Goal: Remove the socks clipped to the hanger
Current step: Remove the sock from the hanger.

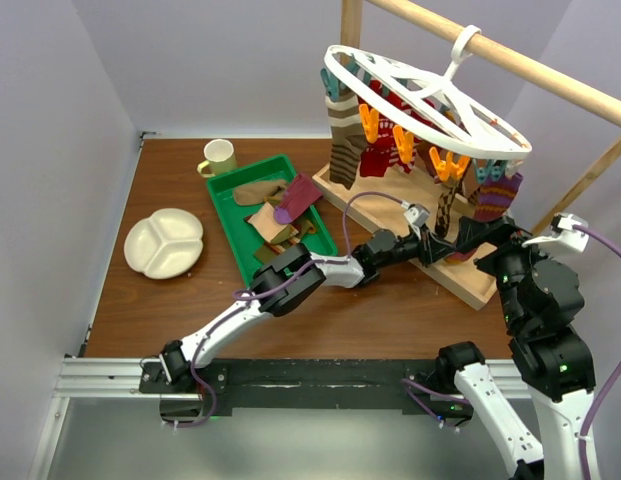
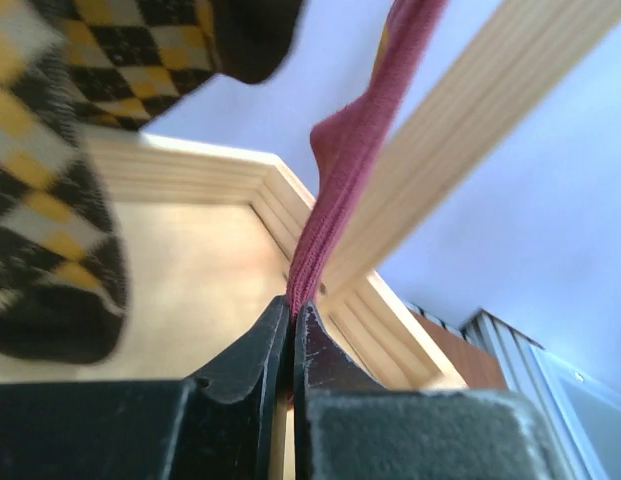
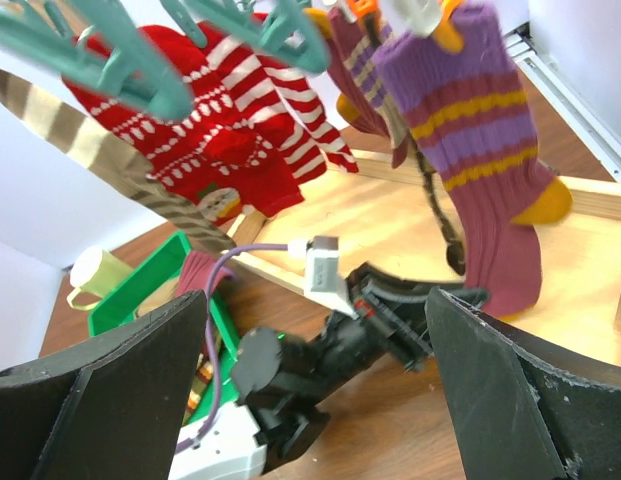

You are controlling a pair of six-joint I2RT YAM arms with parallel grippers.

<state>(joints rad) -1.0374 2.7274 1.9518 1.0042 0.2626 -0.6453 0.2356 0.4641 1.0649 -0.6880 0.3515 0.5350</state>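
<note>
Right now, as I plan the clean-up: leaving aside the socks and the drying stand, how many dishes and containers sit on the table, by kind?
Mug: 1
Divided plate: 1
Green tray: 1
Total: 3

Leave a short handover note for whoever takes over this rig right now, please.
Left gripper: shut on a hanging maroon sock.
Right gripper: open, empty, facing the hanger.
Done: several loose socks lie in the green tray.
Left: pull the maroon sock free, then take down the clipped socks, which are red, striped, argyle and purple.
</note>
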